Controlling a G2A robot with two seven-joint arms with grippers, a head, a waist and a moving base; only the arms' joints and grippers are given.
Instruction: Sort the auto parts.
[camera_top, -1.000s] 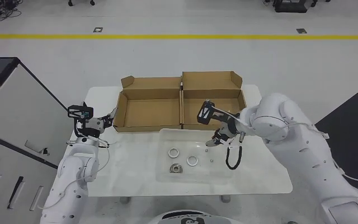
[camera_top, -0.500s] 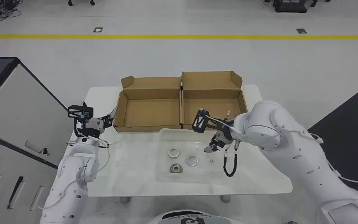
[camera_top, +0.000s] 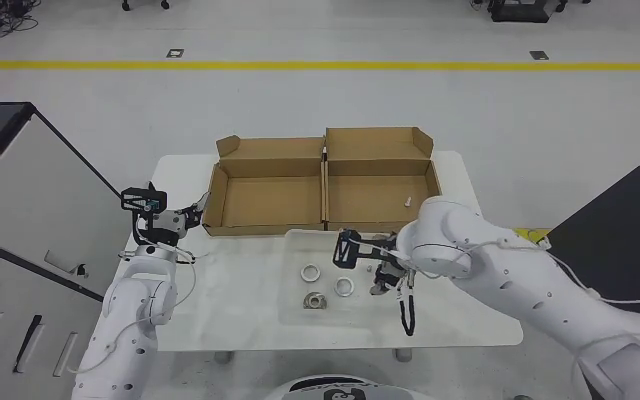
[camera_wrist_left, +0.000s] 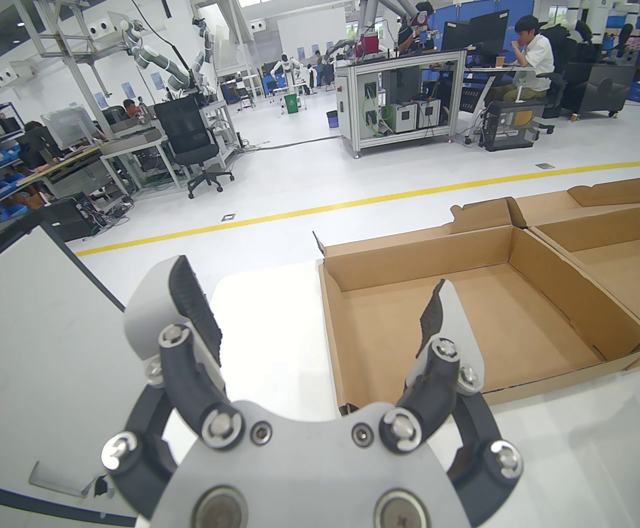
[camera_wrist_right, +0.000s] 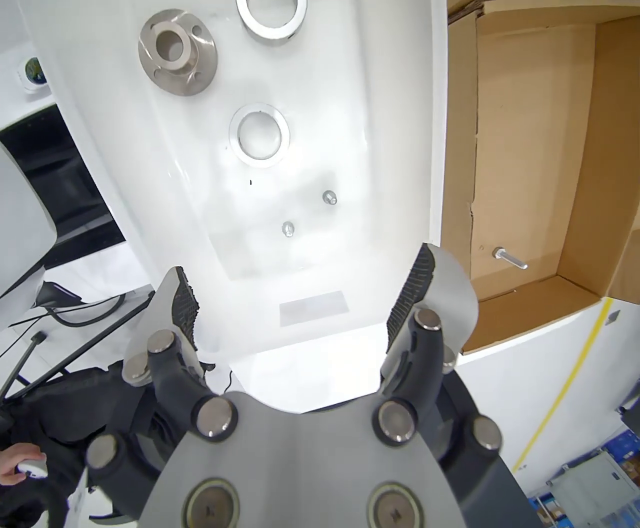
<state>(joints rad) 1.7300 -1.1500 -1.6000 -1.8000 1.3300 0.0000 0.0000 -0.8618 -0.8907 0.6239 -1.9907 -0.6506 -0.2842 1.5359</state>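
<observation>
Right claw (camera_wrist_right: 300, 280) hangs over the right end of the white tray (camera_wrist_right: 380, 100), jaws wide apart, gripping nothing. Just ahead of my fingertips (camera_wrist_right: 186, 300) the nearer fastener (camera_wrist_right: 288, 229) and the farther fastener (camera_wrist_right: 329, 197), both small with hex heads, sit on bare tray floor. They're apart from each other and off every wall, with room all round each. Past them is a steel ring (camera_wrist_right: 259, 135), then a round flange (camera_wrist_right: 177, 50) with bolt holes and a second ring (camera_wrist_right: 271, 12) cut by the frame edge. All three lie flat and apart, none touching the tray rim. The tray's far rim runs just beside the front walls of two open boxes that stand side by side, touching. The right cardboard box (camera_wrist_right: 500, 125) has a long bolt (camera_wrist_right: 510, 259) lying flat on its floor, toward the right wall but short of it, bare cardboard around it. Left claw (camera_wrist_left: 310, 290) hovers over the left side of the table (camera_wrist_left: 270, 320), by the outer front corner of the left cardboard box (camera_wrist_left: 525, 310), jaws also wide apart, holding nothing. In its wrist view that box's left wall lines up between my fingers; from above the claw sits just outside the wall, and the box shows bare floor.
</observation>
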